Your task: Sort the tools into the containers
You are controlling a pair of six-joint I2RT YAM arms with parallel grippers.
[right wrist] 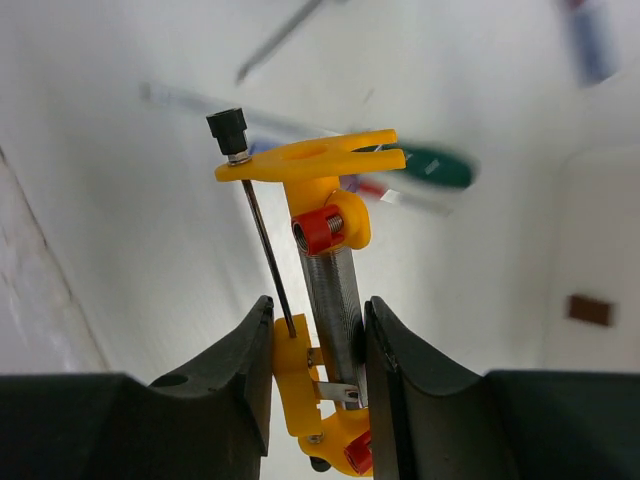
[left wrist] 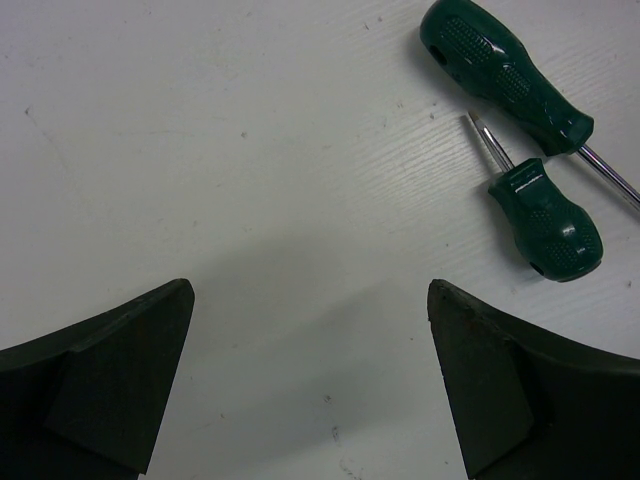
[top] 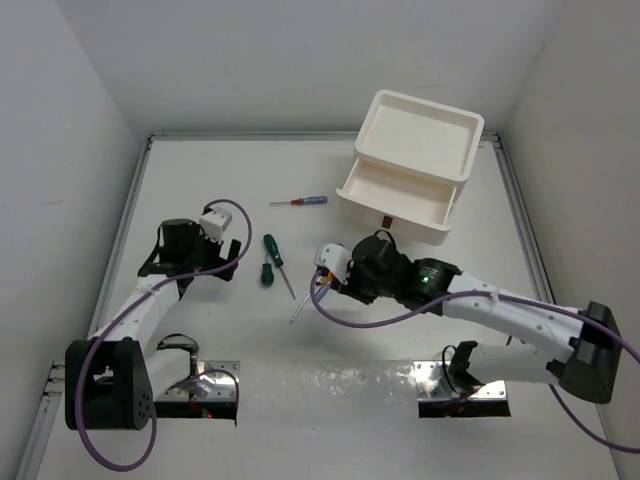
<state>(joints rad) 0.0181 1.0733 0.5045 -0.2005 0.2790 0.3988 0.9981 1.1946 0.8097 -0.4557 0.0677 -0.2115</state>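
Note:
My right gripper (right wrist: 318,305) is shut on the small yellow-orange tool (right wrist: 320,200), its fingers clamping the metal spring bar and yellow frame near one end. In the top view that gripper (top: 325,280) hangs over the table's middle, in front of the white drawer stack (top: 415,165), whose top drawer (top: 400,195) stands pulled out. A long green-handled screwdriver (top: 272,250) and a stubby one (top: 267,273) lie left of it. A thin blue-and-red screwdriver (top: 300,201) lies farther back. My left gripper (left wrist: 308,290) is open over bare table, left of both green screwdrivers (left wrist: 545,225).
A thin metal shaft (top: 300,305) pokes out below the right gripper. The stack's rimmed top tray (top: 425,125) is at the back right, near the white side wall. A brown tab handle (right wrist: 588,309) shows in the right wrist view.

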